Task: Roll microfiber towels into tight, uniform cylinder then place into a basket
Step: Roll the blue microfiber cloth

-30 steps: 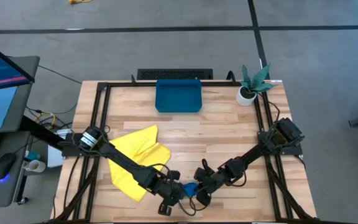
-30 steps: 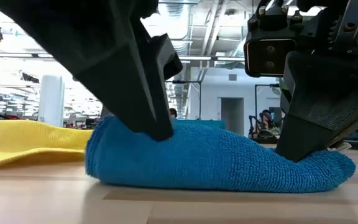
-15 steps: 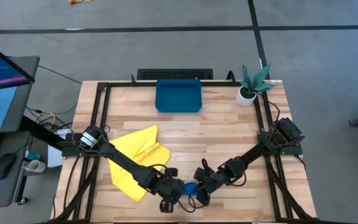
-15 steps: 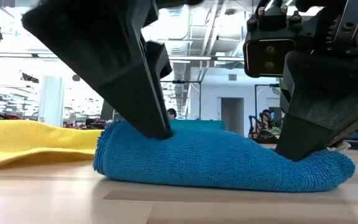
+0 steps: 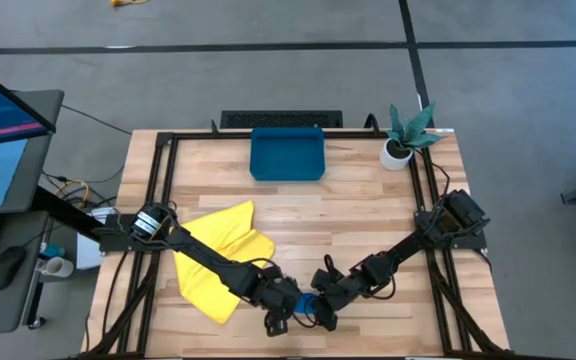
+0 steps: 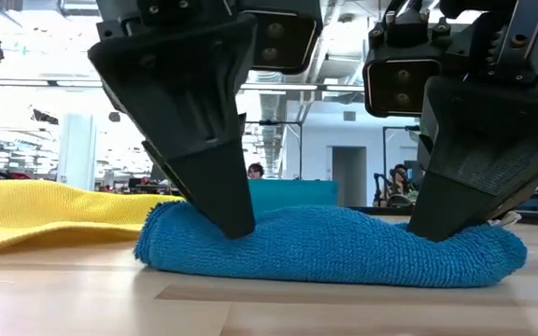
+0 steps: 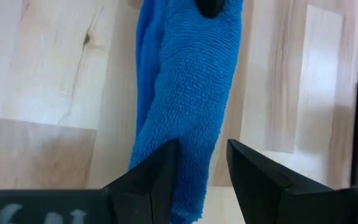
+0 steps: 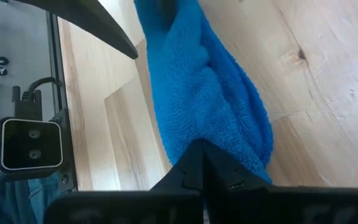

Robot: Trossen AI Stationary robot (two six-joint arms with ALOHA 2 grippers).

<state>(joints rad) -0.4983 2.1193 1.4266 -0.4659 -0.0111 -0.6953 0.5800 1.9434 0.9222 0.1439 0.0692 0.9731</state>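
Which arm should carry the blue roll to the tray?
Right, probably. The right gripper is shut on the blue towel; the left gripper stands open astride its other end. The tray sits about midway between the arms, so reach looks similar.

A medium blue looped microfiber towel lies rolled beside a bright yellow cloth; the shallow plastic tray is dark teal-blue, and both 2-finger grippers are black.

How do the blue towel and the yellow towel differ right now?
The blue towel is bunched into a low roll at the table's front edge; the yellow towel lies spread and loosely folded farther left. The left gripper straddles one end of the blue roll and the right gripper pinches the other; nothing grips the yellow one. Neither is in the basket.
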